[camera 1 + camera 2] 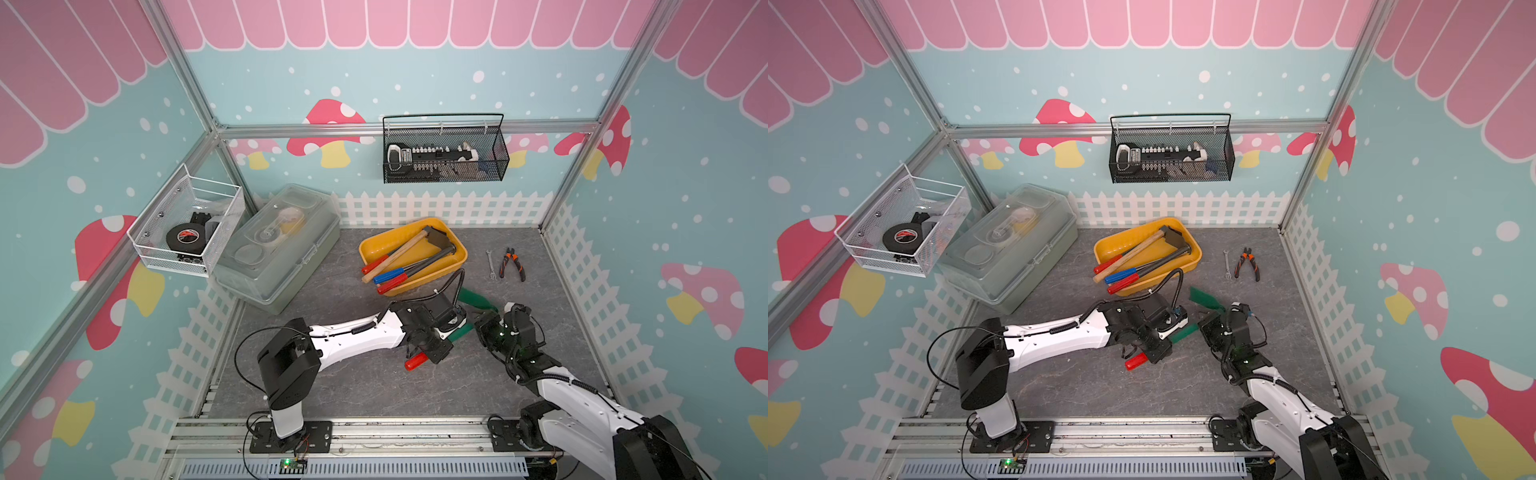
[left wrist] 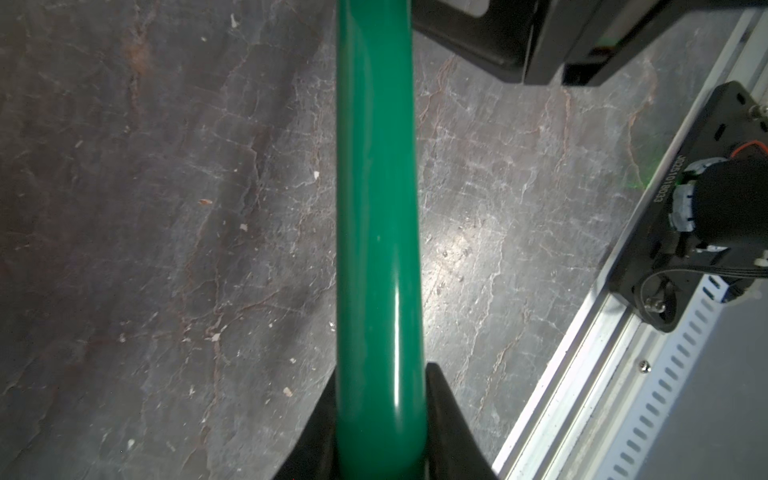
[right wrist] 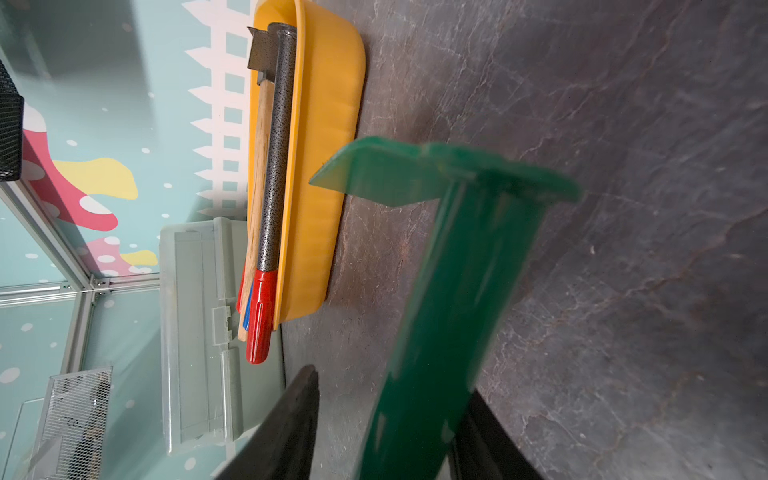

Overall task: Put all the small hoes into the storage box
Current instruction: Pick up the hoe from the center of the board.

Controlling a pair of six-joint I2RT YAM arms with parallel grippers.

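Left wrist view: small hoe is clamped by the left gripper; right gripper is parted around its shaft, likely freeing it for the storage box.

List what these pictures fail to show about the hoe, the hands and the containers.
Hoe: its shaft is partly hidden in both top views by the two wrists; blurred in the right wrist view.
Left hand: fingertips hidden in both top views under its own wrist.
Hoe's red handle: upper end hidden under the left arm.
Storage box: one end cut off by the right wrist picture's edge.
Black mesh basket: contents too small to name.
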